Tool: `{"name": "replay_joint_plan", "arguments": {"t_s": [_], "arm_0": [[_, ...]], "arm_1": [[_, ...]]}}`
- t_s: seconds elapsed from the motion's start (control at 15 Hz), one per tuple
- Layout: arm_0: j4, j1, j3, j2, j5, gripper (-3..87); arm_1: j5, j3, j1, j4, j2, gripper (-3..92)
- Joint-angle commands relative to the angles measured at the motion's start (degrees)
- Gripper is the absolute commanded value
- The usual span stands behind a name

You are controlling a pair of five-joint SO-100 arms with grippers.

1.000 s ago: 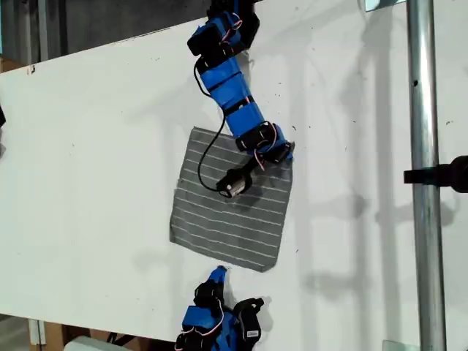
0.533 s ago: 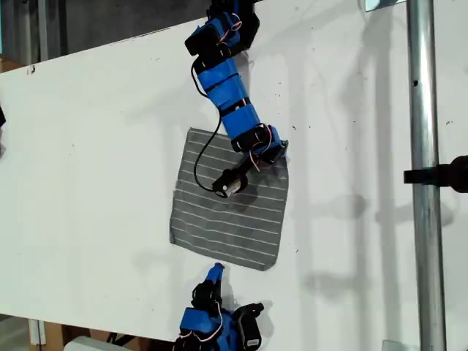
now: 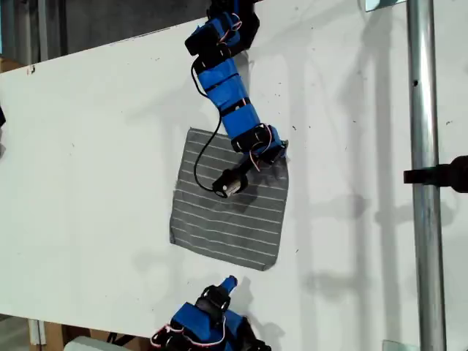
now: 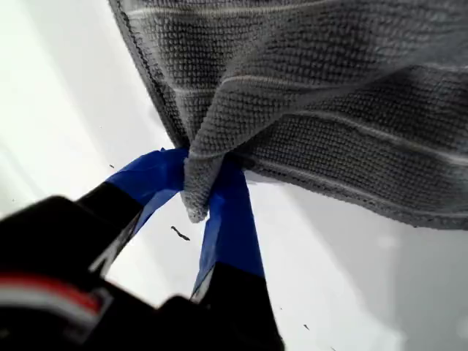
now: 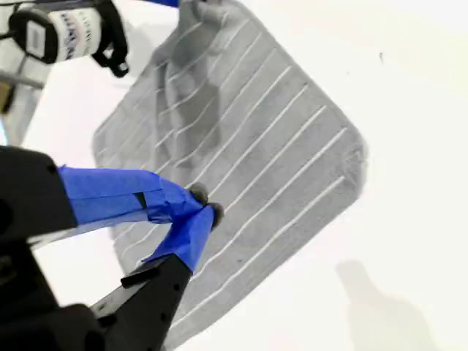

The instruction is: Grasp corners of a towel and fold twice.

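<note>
The grey towel (image 3: 219, 219) with thin white stripes lies mostly flat on the white table (image 3: 88, 146), in the middle of the exterior view. My first gripper (image 3: 280, 151) reaches down from the exterior view's top. It is shut on the towel's upper right corner (image 4: 194, 208), and the cloth (image 4: 329, 88) bunches up between the blue fingers (image 4: 230, 219). My second gripper (image 3: 229, 281) sits below the towel's lower edge in the exterior view, off the cloth. Its blue tips (image 5: 199, 208) meet with nothing held, and the towel (image 5: 241, 131) spreads beyond them. Three other corners lie flat.
A vertical metal pole (image 3: 424, 175) with a black clamp (image 3: 446, 174) stands at the exterior view's right. The first arm's black camera cylinder (image 3: 227, 186) and its cable hang over the towel. The table's far edge runs along the exterior view's top left.
My first gripper drew the held corner slightly toward the exterior view's left, rumpling that edge. My second gripper pulled back toward the exterior view's bottom and shifted a little right.
</note>
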Motion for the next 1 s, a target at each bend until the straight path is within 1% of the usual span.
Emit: {"name": "replay_joint_plan", "arguments": {"t_s": [0.0,0.07,0.13,0.27,0.33,0.47,0.67,0.8,0.93], "arm_0": [[-0.88,3.87,-9.32,-14.41,3.60,-2.9],[-0.70,2.90,-10.37,-16.87,4.66,10.1],[-0.70,2.20,-10.72,-17.31,4.75,28.7],[-1.05,0.44,-11.95,-16.87,10.02,32.6],[-0.44,-0.18,-12.92,-17.23,12.83,33.2],[-1.85,-0.53,-11.43,-18.72,15.56,33.9],[-10.02,0.79,-1.76,-21.09,12.48,33.0],[-15.73,2.99,4.83,-21.18,8.79,31.8],[-19.78,5.01,10.72,-22.50,4.66,31.3]], "arm_1": [[-0.62,-0.70,0.88,-0.70,2.55,-0.1],[-0.62,-0.70,0.79,-0.97,2.55,-0.1],[-0.62,-0.70,0.79,-1.14,2.55,-0.1],[-0.62,-0.70,0.70,-1.05,2.55,-0.1],[-0.62,-0.70,0.70,-1.05,2.55,-0.1],[-0.70,-0.62,0.70,-1.14,2.64,-0.1],[-0.70,-0.53,0.44,-1.14,2.64,-0.1],[-0.70,-0.44,0.18,-1.14,2.64,-0.1],[-0.70,-0.26,0.09,-1.14,2.64,-0.1]]}}
